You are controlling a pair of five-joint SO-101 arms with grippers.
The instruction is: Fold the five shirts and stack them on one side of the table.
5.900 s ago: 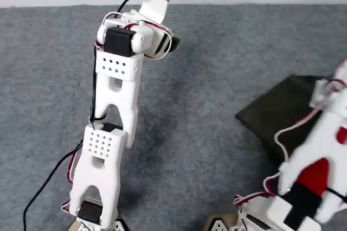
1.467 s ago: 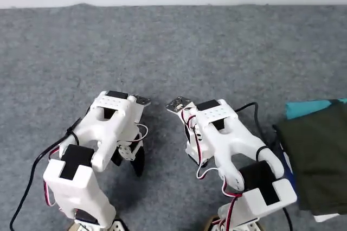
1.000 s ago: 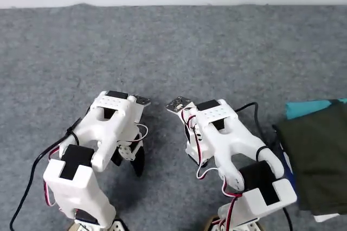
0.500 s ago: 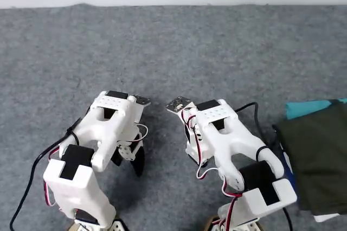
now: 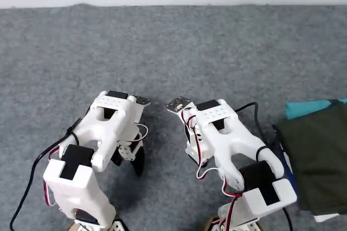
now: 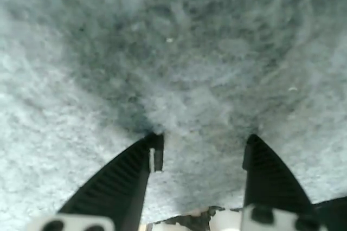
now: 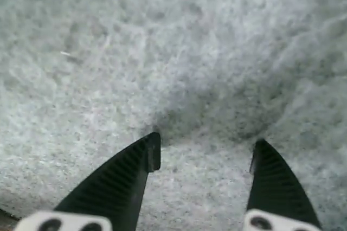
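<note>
A stack of folded shirts [image 5: 317,158] lies at the table's right edge. A dark olive shirt is on top, a teal shirt [image 5: 303,107] pokes out behind it, and blue and white edges [image 5: 325,217] show underneath. Both arms are folded low at the front of the table. My left gripper [image 6: 203,144] stands open just above the grey carpet [image 6: 179,52] with nothing between its fingers. My right gripper [image 7: 206,147] is also open over bare carpet, left of the stack and apart from it.
Grey carpet [image 5: 179,46] covers the whole table, with a white wall along the far edge. The left arm [image 5: 103,133] and right arm [image 5: 225,133] sit side by side at the front centre. Black cables trail from both bases.
Since 5.9 s ago both arms have drawn back and folded down at the front, and the dark shirt now lies square on the stack. Nothing has moved over the last 1.5 s.
</note>
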